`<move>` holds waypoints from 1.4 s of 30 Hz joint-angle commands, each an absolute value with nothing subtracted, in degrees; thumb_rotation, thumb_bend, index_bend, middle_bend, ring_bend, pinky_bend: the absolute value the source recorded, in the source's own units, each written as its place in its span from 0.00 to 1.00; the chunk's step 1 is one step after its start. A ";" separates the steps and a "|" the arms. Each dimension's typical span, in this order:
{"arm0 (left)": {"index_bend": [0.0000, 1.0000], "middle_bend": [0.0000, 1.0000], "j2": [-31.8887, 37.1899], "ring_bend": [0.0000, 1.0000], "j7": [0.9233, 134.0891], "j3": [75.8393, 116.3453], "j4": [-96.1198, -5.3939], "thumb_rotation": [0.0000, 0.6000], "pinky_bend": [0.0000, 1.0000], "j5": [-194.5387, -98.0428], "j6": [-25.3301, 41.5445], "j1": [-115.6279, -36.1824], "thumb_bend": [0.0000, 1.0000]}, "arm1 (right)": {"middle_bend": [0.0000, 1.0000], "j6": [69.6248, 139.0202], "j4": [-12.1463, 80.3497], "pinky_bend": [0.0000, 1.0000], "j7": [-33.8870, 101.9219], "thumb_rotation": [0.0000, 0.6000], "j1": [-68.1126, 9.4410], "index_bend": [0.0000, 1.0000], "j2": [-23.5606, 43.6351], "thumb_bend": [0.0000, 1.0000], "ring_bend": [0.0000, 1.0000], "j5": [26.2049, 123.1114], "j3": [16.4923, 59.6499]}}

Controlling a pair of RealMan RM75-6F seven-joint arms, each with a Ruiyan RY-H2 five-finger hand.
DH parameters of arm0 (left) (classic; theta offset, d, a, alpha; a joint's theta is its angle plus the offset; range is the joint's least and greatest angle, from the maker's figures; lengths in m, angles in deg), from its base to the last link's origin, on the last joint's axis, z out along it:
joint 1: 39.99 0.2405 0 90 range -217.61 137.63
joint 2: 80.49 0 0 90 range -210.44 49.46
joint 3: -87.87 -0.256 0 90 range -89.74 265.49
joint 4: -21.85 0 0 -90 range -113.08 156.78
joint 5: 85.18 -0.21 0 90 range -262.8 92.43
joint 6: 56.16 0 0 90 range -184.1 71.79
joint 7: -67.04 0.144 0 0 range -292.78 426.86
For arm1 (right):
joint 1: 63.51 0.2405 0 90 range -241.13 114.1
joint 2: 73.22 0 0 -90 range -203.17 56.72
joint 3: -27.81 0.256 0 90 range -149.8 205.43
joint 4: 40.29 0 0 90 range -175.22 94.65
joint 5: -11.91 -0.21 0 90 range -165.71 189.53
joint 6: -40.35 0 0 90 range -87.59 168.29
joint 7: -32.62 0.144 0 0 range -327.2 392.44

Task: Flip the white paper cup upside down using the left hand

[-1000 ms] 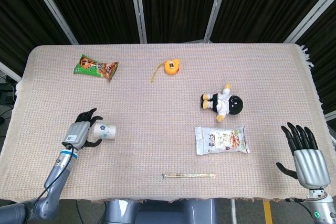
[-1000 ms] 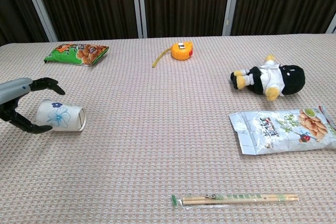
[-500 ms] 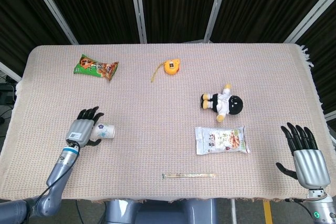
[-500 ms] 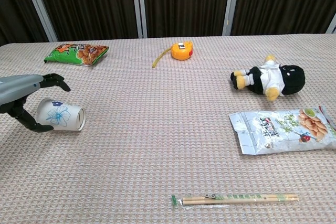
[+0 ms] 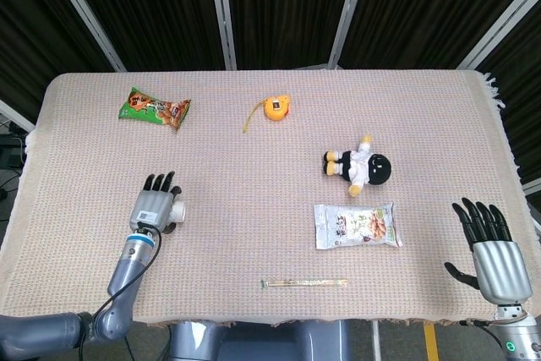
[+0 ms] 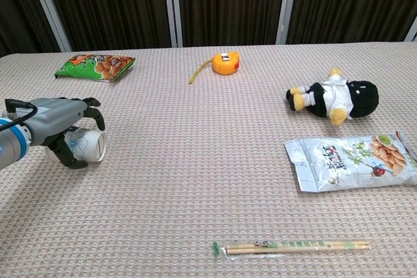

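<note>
The white paper cup (image 6: 89,146) with a blue flower print lies on its side near the table's front left, its mouth facing right. My left hand (image 6: 57,119) lies over it, fingers curled over the top and thumb hooked beneath, not yet gripping it. In the head view the left hand (image 5: 152,205) hides most of the cup (image 5: 178,211). My right hand (image 5: 492,247) hovers at the table's front right corner with its fingers spread, holding nothing. The chest view does not show it.
A green snack bag (image 5: 155,108) lies at the back left and an orange tape measure (image 5: 275,107) at the back middle. A plush toy (image 5: 359,165), a snack packet (image 5: 355,226) and wrapped chopsticks (image 5: 304,281) lie right of centre.
My left hand has slid right from beside the cup's base to over the cup, but its fingers have not yet closed on it. The cup and the right hand have stayed put.
</note>
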State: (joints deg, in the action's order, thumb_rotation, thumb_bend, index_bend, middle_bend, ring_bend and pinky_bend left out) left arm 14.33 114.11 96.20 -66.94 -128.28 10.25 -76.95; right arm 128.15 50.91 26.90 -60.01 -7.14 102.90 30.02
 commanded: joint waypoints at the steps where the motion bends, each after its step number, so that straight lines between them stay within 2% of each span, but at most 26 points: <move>1: 0.36 0.00 15.14 0.00 114.49 96.32 -66.58 1.00 0.00 -127.65 10.56 -77.42 0.16 | 0.00 128.16 50.92 0.00 26.81 1.00 -60.01 0.00 -7.11 0.05 0.00 102.96 29.99; 3: 0.42 0.00 15.62 0.00 114.02 96.37 -66.59 1.00 0.00 -128.04 10.84 -77.50 0.16 | 0.00 128.24 50.93 0.00 26.78 1.00 -60.04 0.00 -7.09 0.05 0.00 103.02 29.97; 7: 0.47 0.00 16.02 0.00 111.22 96.42 -67.02 1.00 0.00 -130.33 11.50 -77.04 0.16 | 0.00 128.33 50.90 0.00 26.91 1.00 -60.07 0.00 -7.12 0.05 0.00 102.95 30.02; 17: 0.47 0.00 15.34 0.00 90.79 99.37 -71.51 1.00 0.00 -138.68 9.33 -73.88 0.16 | 0.00 128.40 50.92 0.00 26.90 1.00 -60.08 0.00 -7.09 0.05 0.00 102.93 30.07; 21: 0.46 0.00 17.02 0.00 79.01 99.76 -69.04 1.00 0.00 -145.15 8.99 -72.44 0.16 | 0.00 128.32 50.91 0.00 26.85 1.00 -60.04 0.00 -7.08 0.05 0.00 102.95 30.05; 28: 0.46 0.00 19.34 0.00 64.28 99.26 -62.92 1.00 0.00 -149.47 5.79 -71.15 0.16 | 0.00 128.30 50.87 0.00 26.81 1.00 -60.06 0.00 -7.03 0.05 0.00 103.01 29.97; 32: 0.46 0.00 21.06 0.00 60.99 98.59 -57.75 1.00 0.00 -150.35 4.04 -71.11 0.16 | 0.00 128.06 50.94 0.00 26.41 1.00 -60.00 0.00 -6.97 0.05 0.00 103.01 29.88; 42: 0.46 0.00 19.23 0.00 54.80 97.25 -55.57 1.00 0.00 -153.67 3.48 -69.38 0.16 | 0.00 127.97 50.92 0.00 26.11 1.00 -59.94 0.00 -6.82 0.05 0.00 103.05 29.83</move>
State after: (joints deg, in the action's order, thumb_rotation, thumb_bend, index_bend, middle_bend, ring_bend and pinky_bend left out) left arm 20.09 56.15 97.78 -55.97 -152.93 3.47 -70.13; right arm 127.96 50.90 26.15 -59.94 -6.82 103.01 29.86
